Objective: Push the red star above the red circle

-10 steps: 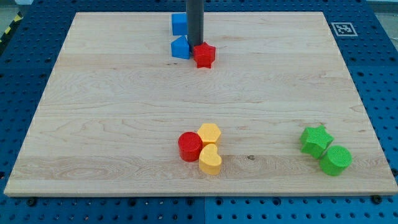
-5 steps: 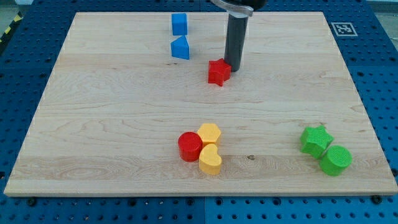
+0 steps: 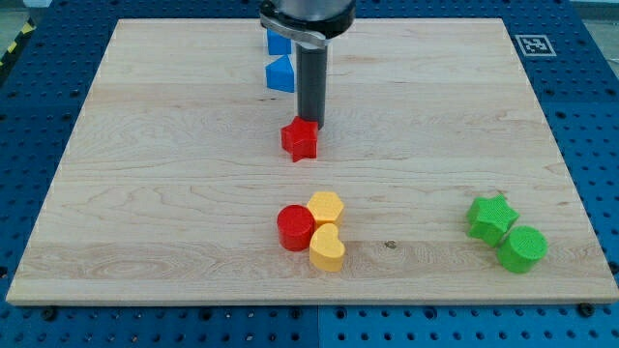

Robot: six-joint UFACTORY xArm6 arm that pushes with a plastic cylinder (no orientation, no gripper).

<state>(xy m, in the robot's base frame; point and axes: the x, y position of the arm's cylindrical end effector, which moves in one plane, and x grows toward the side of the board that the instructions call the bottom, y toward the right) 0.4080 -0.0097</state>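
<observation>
The red star [image 3: 300, 140] lies on the wooden board [image 3: 145, 193] a little left of centre, in the upper half. My tip [image 3: 310, 123] stands right behind it, touching its upper right edge. The red circle [image 3: 295, 228] lies below the star, toward the view's bottom, well apart from it. The red circle touches a yellow hexagon [image 3: 326, 208] and a yellow heart [image 3: 327, 248] on its right.
A blue cube [image 3: 278, 43], partly hidden by the arm, and a blue wedge-like block [image 3: 280, 74] sit near the view's top. A green star [image 3: 491, 217] and a green circle [image 3: 522, 248] sit at the lower right. A marker tag [image 3: 532, 44] lies off the board's top right corner.
The red star has been pushed from beside the blue wedge, first right and down, then down and left. My tip moved with it toward the view's bottom.
</observation>
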